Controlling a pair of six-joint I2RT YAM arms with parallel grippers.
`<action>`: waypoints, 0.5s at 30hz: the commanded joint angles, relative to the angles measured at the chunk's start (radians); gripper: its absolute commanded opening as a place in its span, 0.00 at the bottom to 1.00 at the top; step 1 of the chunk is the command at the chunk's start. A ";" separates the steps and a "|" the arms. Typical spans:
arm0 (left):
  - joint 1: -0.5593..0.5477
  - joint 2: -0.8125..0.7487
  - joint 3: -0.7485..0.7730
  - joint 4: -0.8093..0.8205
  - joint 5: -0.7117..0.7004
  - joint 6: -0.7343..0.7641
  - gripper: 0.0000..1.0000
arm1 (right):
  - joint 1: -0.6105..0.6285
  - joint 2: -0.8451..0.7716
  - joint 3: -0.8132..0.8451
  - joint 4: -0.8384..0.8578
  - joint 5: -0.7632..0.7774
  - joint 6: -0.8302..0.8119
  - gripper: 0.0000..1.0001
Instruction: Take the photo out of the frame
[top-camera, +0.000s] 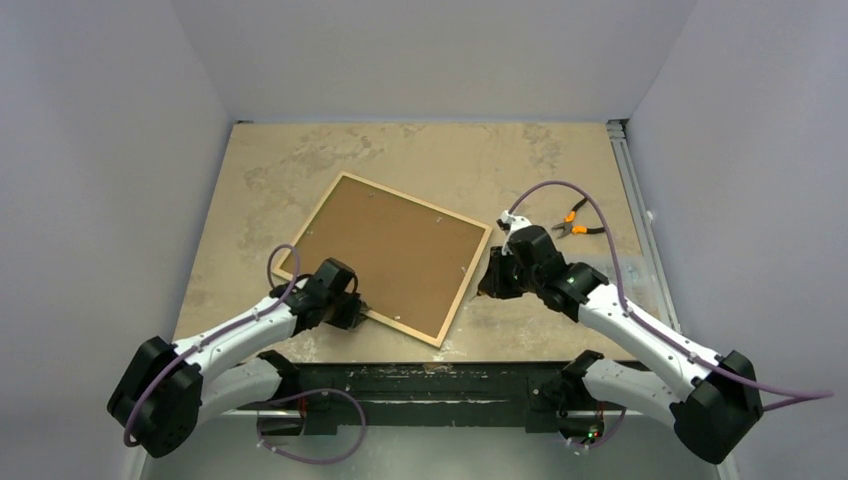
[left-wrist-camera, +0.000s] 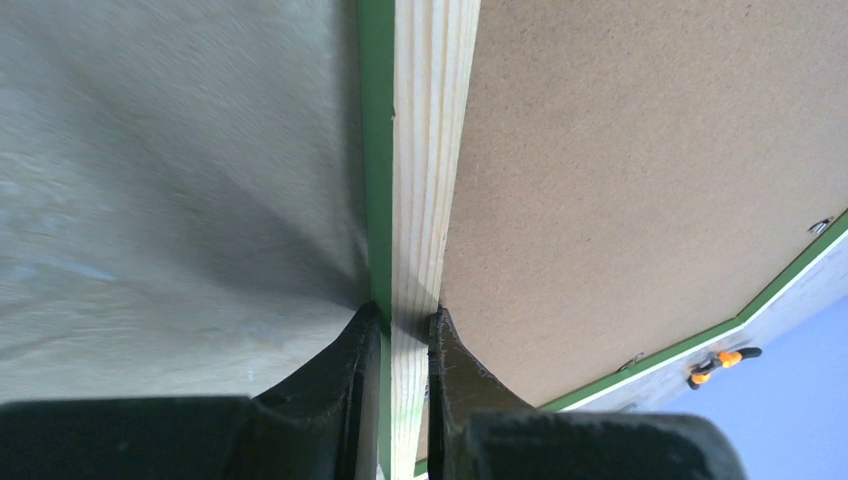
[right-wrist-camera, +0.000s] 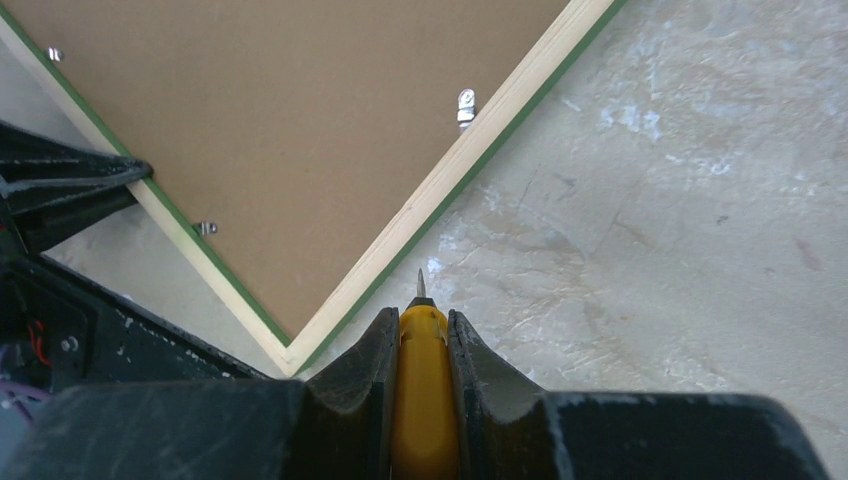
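Left wrist view has the left gripper clamped on an edge of the frame, with the photo lying back-up inside it; the right gripper pinches a screwdriver just beside 1 corner; its tip could gouge the fibreboard or skid off a clip; mottled beige table, grey walls, pliers beyond.

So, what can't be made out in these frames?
- The photo, printed side: in every view it lies face down, only its brown back shows.
- Yellow tool: top view, the wrist hides it.
- Clips: right wrist view, too small to tell whether they are turned aside.
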 joint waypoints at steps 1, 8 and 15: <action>-0.065 0.063 0.055 0.163 0.002 -0.133 0.00 | 0.025 0.037 0.062 0.062 0.066 0.021 0.00; -0.151 0.126 0.105 0.212 0.060 -0.118 0.01 | 0.026 0.127 0.142 0.008 0.185 -0.050 0.00; -0.178 0.139 0.098 0.278 0.164 -0.094 0.50 | 0.026 0.193 0.206 -0.024 0.283 -0.097 0.00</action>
